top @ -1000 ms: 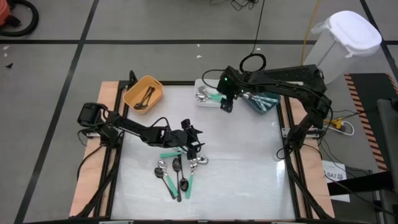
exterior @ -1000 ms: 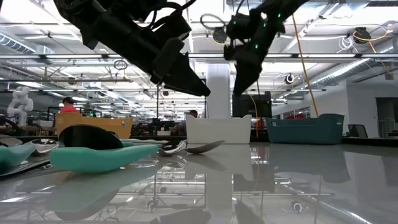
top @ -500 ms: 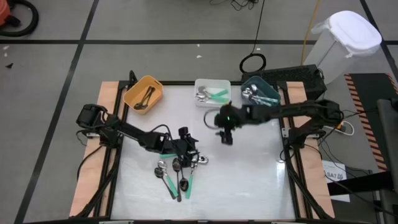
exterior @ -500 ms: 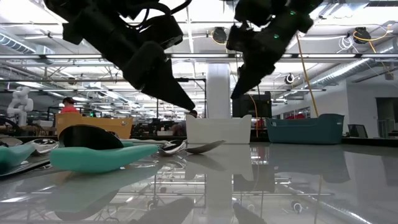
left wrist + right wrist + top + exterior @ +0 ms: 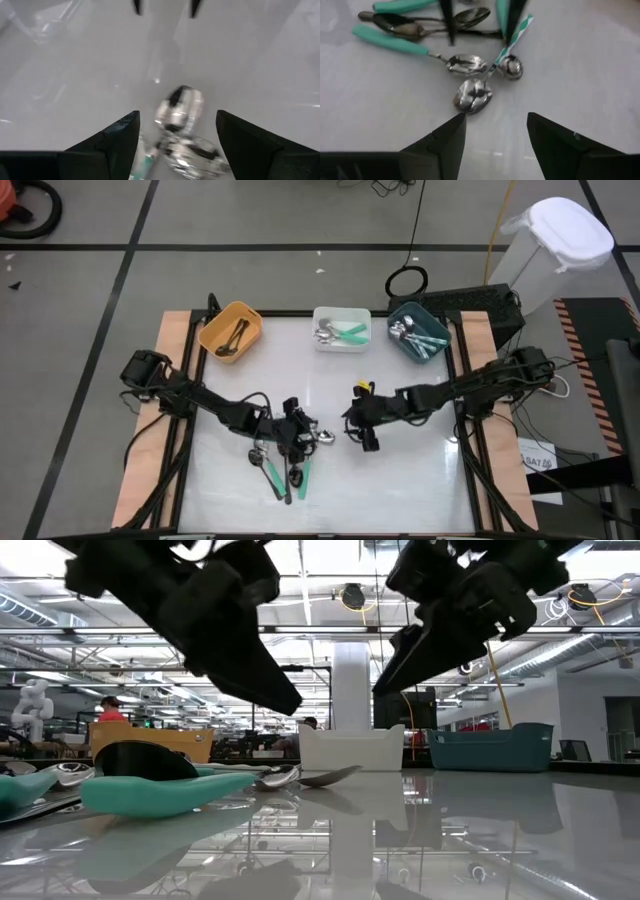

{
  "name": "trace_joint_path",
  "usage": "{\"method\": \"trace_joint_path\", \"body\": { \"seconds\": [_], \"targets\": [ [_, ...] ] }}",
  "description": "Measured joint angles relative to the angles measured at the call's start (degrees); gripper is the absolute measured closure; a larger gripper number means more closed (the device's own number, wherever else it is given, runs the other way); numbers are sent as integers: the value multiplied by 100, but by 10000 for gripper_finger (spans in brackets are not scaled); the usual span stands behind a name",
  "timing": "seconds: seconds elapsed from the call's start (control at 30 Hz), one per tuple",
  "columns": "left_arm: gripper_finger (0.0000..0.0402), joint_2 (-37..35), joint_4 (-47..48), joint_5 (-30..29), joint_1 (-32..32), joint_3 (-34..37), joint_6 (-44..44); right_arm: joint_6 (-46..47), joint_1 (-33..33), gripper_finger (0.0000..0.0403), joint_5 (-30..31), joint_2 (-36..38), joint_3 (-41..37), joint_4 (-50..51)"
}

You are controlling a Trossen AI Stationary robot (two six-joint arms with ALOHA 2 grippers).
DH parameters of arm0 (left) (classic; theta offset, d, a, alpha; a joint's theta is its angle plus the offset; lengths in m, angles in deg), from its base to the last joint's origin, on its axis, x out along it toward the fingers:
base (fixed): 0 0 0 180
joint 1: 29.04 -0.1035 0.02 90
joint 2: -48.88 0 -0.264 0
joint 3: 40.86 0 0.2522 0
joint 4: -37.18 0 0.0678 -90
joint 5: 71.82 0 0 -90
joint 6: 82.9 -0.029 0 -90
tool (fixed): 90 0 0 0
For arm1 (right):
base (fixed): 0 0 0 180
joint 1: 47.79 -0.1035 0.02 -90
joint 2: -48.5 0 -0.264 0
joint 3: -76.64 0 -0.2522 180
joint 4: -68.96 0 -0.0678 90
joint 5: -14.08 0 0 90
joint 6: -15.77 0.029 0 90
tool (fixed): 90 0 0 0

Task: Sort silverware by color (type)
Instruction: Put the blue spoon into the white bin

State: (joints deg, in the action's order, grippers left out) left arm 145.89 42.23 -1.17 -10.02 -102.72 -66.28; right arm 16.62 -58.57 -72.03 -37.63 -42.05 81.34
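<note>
Item: silverware point(image 5: 284, 460), the unsorted remainder, a loose heap of small spoons lying on the white desk point(image 5: 400, 480) toward its left-front part, some with mint-green handles, some black, bowls of polished metal; more spoons already lie in the orange bin point(image 5: 231, 332), the white bin point(image 5: 341, 330) and the teal bin point(image 5: 418, 335) along the far edge. Handling, as judged: light, rigid, not fragile; the metal bowls look slick and rounded and would likely slip from a pinch, and the pieces lie flat and partly crossed, so lifting one may drag a neighbour. Best hold is probably across a handle, mid-length, where it lies free of the others. Left pincer point(image 5: 296, 428): low over the heap, fingers spread wide, nothing between them. Right pincer point(image 5: 363, 432): just beside the heap on its right, also spread and empty. Views compared: the high view best gives the bins and both arms' positions; the right wrist view resolves single pieces, a green-handled spoon point(image 5: 415, 46), a striped-handled one point(image 5: 512, 42) and a bowl nearest the fingers point(image 5: 474, 95); the left wrist view shows a shiny bowl point(image 5: 179, 106) sitting between its own fingers; the low view shows one green handle point(image 5: 160, 792) close up and how little the pieces rise off the surface.
</note>
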Motion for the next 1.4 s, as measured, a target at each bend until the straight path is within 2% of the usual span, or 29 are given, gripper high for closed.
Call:
{"method": "trace_joint_path", "body": {
  "seconds": [0.23, 0.5, 0.77, 0.97, 1.07, 1.17, 1.27, 1.4],
  "targets": [
    [140, 0, -7, -499, 714, 0, 649, 221, -394, 198, 599, 0, 0, -235],
    [140, 0, 0, -1125, 1483, 0, 726, 597, -704, 198, 961, 0, 0, -827],
    [140, 0, 41, -1226, 1917, 0, 741, 739, -1095, 198, 958, -296, 56, -1628],
    [140, 0, 378, -1231, 2084, 0, 794, 698, -1144, 198, 960, -986, 775, -1646],
    [140, 0, 600, -1231, 2158, 0, 872, 421, -1148, 198, 864, -1457, 1398, -1153],
    [140, 0, 830, -1228, 2233, 0, 975, 0, -1146, 198, 423, -1860, 2155, 243],
    [140, 0, 896, -1226, 2324, 0, 1016, -342, -1146, 198, 351, -2221, 2917, 1312],
    [140, 0, 968, -1220, 2449, 0, 1010, -724, -1100, 198, 344, -2643, 3630, 1445]
  ]
}}
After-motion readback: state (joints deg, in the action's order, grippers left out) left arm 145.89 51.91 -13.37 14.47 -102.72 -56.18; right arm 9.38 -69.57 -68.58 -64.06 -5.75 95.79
